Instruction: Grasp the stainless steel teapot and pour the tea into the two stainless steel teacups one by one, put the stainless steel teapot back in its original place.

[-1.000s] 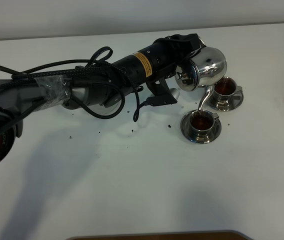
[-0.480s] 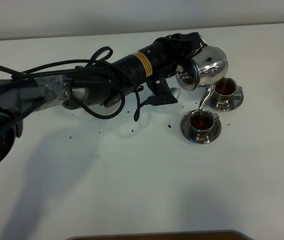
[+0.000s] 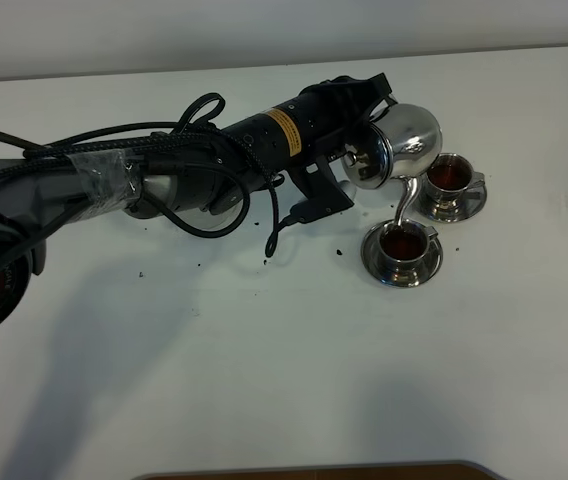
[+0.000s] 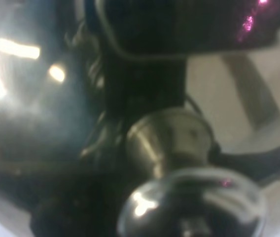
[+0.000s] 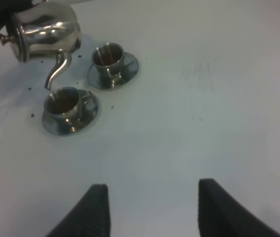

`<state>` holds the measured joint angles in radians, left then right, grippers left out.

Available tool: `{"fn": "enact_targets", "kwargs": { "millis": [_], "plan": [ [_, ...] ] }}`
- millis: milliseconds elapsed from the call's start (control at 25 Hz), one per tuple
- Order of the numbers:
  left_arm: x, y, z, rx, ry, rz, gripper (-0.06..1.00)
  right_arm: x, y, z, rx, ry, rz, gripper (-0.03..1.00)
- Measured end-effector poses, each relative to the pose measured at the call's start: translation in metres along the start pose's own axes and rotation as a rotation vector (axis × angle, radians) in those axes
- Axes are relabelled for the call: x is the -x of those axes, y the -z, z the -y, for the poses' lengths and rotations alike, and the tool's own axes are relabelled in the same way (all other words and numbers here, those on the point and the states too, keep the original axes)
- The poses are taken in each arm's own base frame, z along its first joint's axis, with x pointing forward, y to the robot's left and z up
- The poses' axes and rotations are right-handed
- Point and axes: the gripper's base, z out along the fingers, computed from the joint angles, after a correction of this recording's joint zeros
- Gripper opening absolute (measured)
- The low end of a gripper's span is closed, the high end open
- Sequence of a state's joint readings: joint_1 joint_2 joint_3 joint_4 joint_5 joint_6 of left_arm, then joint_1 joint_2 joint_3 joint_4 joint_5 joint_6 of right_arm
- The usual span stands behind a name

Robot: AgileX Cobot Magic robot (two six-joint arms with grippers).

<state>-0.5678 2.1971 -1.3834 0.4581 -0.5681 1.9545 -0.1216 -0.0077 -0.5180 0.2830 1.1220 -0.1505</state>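
The left gripper (image 3: 373, 98) is seen clamped on the stainless steel teapot (image 3: 405, 140), which is hung tilted with its spout over the nearer teacup (image 3: 402, 242); the farther teacup (image 3: 450, 176) is set just beside. The right gripper (image 5: 152, 212) is held apart, empty. Slick, rigid, liquid-laden steel is judged best gripped by the loop handle.

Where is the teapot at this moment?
The teapot hangs tipped in the left pincer, right of centre in the high view, its spout over the nearer cup, the farther cup beside it.
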Motion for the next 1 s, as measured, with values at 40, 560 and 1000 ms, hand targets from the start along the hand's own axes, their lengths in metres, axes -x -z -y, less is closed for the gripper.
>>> {"fn": "enact_targets", "kwargs": {
  "millis": [40,560,1000],
  "plan": [
    [0.0,0.0,0.001,-0.008,0.018,-0.002,0.24,0.0,0.0,0.0,0.0,0.0,0.0,0.42],
    [-0.007,0.003,0.003,-0.073,0.526,-0.056,0.24,0.0,0.0,0.0,0.0,0.0,0.0,0.42],
    [-0.027,0.034,-0.011,-0.33,0.898,-0.091,0.24,0.0,0.0,0.0,0.0,0.0,0.0,0.42]
  ]
}}
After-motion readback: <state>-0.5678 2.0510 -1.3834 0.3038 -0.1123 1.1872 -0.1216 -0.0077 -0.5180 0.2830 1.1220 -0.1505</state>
